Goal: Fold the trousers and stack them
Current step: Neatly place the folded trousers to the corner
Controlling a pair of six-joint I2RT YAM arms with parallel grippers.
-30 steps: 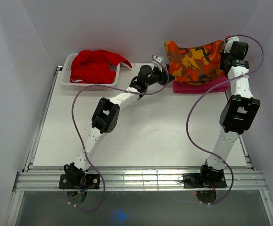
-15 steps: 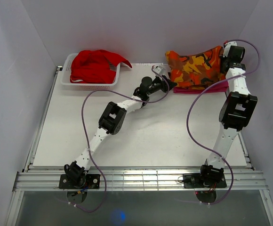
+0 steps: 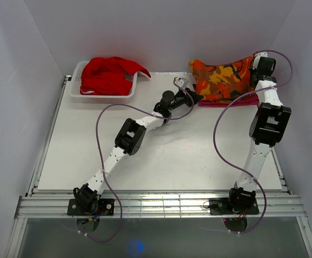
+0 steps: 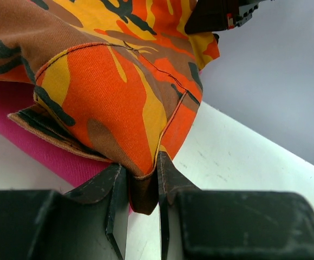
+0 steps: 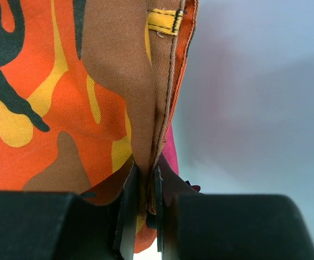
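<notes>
Your top camera looks down from above the near edge, taking in the whole table. Each wrist camera faces forward, pressed very close to the trousers at the far right, which all three views share.

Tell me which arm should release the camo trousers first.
Probably left: the left fingers pinch a trousers corner down by the pink cloth, while the right fingers hold their end raised higher.
</notes>
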